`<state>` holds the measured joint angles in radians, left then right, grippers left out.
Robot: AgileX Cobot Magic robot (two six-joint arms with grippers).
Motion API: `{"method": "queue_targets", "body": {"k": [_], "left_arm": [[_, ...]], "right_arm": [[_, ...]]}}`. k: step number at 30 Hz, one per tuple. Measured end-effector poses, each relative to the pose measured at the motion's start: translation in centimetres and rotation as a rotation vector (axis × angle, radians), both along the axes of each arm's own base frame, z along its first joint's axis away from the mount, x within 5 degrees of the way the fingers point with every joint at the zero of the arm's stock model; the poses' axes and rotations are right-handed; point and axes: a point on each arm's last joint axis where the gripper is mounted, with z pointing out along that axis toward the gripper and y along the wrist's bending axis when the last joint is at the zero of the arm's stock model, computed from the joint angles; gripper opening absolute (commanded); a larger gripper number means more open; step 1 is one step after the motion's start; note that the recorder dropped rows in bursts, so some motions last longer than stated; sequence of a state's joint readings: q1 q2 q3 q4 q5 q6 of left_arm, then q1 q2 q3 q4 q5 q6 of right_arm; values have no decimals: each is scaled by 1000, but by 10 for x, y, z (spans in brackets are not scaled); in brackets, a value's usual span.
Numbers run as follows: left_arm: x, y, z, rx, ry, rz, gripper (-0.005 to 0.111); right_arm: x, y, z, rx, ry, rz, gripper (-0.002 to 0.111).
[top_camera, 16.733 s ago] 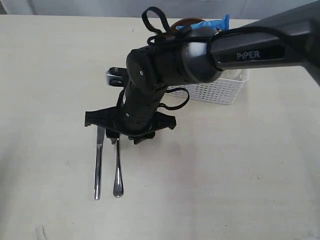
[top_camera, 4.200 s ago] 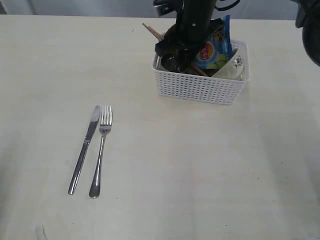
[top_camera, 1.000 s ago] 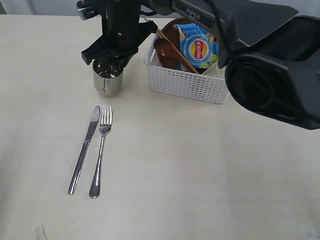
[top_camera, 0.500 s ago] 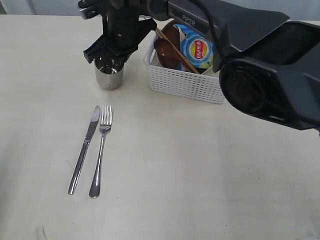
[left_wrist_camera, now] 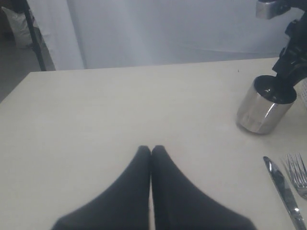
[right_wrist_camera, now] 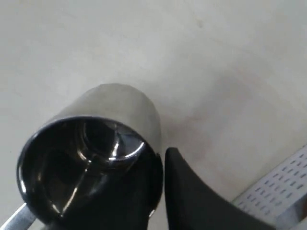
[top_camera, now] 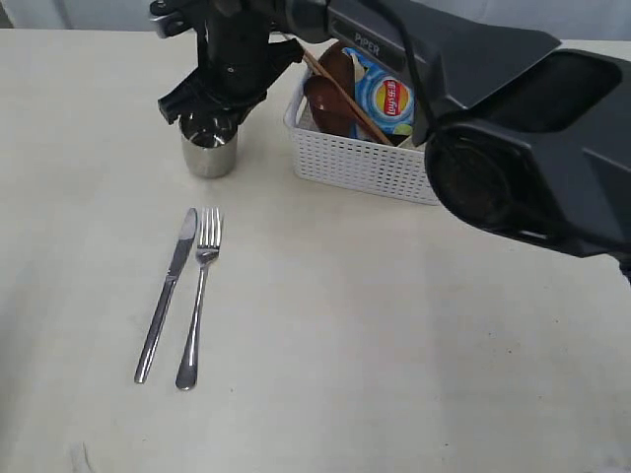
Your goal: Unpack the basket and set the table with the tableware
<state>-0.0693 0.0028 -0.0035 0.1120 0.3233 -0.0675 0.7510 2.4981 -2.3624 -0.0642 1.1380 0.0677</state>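
The steel cup (top_camera: 209, 154) stands upright on the table (top_camera: 394, 345), left of the white basket (top_camera: 365, 166). My right gripper (top_camera: 212, 116) hangs over its rim, one finger inside and the other finger (right_wrist_camera: 192, 191) outside, a thin gap off the cup (right_wrist_camera: 112, 112) wall; it is open a little. The knife (top_camera: 168, 294) and fork (top_camera: 200, 294) lie side by side nearer the front. A brown plate (top_camera: 337, 65), wooden spoon (top_camera: 323, 99) and chopsticks (top_camera: 345, 91) remain in the basket. My left gripper (left_wrist_camera: 151, 148) is shut and empty, well above bare table, short of the cup (left_wrist_camera: 264, 108).
A blue chip bag (top_camera: 392, 99) stands in the basket beside the plate. The right arm's dark links (top_camera: 513, 148) stretch over the basket and the table's right side. Knife (left_wrist_camera: 283, 191) and fork (left_wrist_camera: 300, 175) lie near the left gripper's side.
The cup has shifted a little toward the back left and now rests still. The right gripper's fingers have eased apart from the cup wall. The left gripper has not moved.
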Motion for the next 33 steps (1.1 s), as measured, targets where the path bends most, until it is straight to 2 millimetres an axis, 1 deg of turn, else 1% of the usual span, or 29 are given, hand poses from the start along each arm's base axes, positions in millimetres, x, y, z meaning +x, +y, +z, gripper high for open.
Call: {"method": "queue_targets", "body": {"k": [2, 3, 14, 16, 20, 23, 26, 30, 33], "left_arm": [[0, 0, 0, 0, 0, 0, 0], [0, 0, 0, 0, 0, 0, 0], [0, 0, 0, 0, 0, 0, 0], [0, 0, 0, 0, 0, 0, 0], [0, 0, 0, 0, 0, 0, 0], [0, 0, 0, 0, 0, 0, 0], [0, 0, 0, 0, 0, 0, 0], [0, 0, 0, 0, 0, 0, 0], [0, 0, 0, 0, 0, 0, 0]], "right_arm": [[0, 1, 3, 9, -5, 2, 39], [1, 1, 4, 11, -8, 3, 41], [-1, 0, 7, 4, -2, 4, 41], [-2, -1, 14, -1, 3, 2, 41], [0, -4, 41, 29, -47, 4, 41], [4, -14, 61, 55, -76, -15, 41], [11, -27, 73, 70, -95, -43, 41], [21, -46, 83, 79, -106, -84, 41], [25, -63, 84, 64, -84, -113, 41]]}}
